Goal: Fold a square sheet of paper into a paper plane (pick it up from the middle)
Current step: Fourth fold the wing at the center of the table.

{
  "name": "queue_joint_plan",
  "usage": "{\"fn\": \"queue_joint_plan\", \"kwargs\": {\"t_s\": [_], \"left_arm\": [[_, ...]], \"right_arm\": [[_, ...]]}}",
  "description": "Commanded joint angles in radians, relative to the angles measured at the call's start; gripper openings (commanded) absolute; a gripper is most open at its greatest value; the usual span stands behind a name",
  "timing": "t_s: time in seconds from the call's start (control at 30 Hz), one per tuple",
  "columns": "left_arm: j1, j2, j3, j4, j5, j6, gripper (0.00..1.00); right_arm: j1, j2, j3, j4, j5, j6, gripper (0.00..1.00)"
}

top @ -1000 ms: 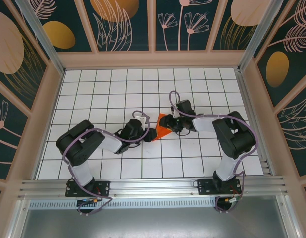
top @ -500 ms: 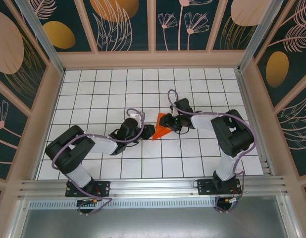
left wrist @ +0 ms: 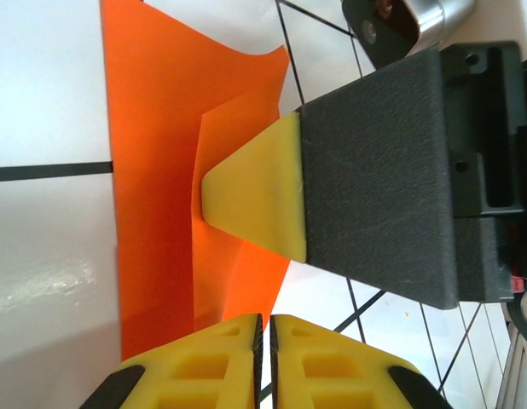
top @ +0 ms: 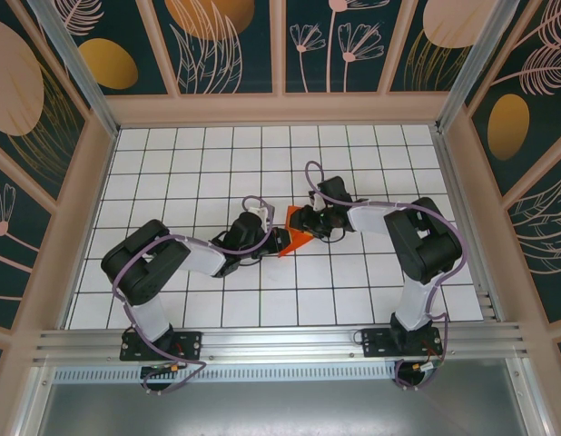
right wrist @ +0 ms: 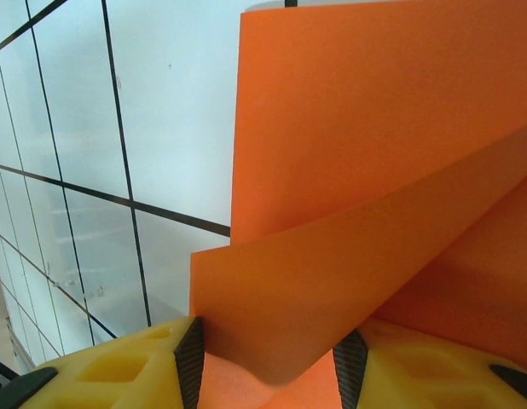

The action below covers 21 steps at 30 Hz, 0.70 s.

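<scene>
- orange paper (top: 296, 241): middle of the top view, on the white grid table (top: 199, 163), wedged between the two grippers. Partly folded, pointed end toward lower left.
- Left wrist view: paper (left wrist: 153, 170) runs from upper left to centre, with a flat strip on the left and a smaller flap creased over it. Its upper right corner curls up.
- Right wrist view: paper (right wrist: 374, 128) in the upper right has a straight left edge. One flap is lifted and bowed across the lower half.
- right gripper (top: 308, 222) (right wrist: 268, 341): jaws apart, bowed flap running between the pads. The yellow tip of one finger (left wrist: 251, 196) sits on the creased flap.
- left gripper (top: 278, 241) (left wrist: 263, 319): pads together with a hairline gap, at the paper's lower edge. Can't tell if paper is pinched.
- Hidden: in the top view the gripper bodies cover much of the paper, and a small orange wedge shows past them. The paper is cut off by the top edge of the left wrist frame and by the right and bottom edges of the right wrist frame.
</scene>
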Motion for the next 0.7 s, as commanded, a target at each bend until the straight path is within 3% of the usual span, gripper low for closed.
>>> {"fn": "queue_joint_plan", "kwargs": {"t_s": [0.0, 0.67], "left_arm": [[0.005, 0.025, 0.022, -0.044, 0.004, -0.001, 0.14], [0.009, 0.028, 0.019, -0.076, -0.028, -0.016, 0.14]], "right_arm": [[0.002, 0.097, -0.037, -0.100, 0.072, -0.045, 0.49], [-0.005, 0.042, -0.060, -0.067, 0.064, -0.055, 0.55]]}}
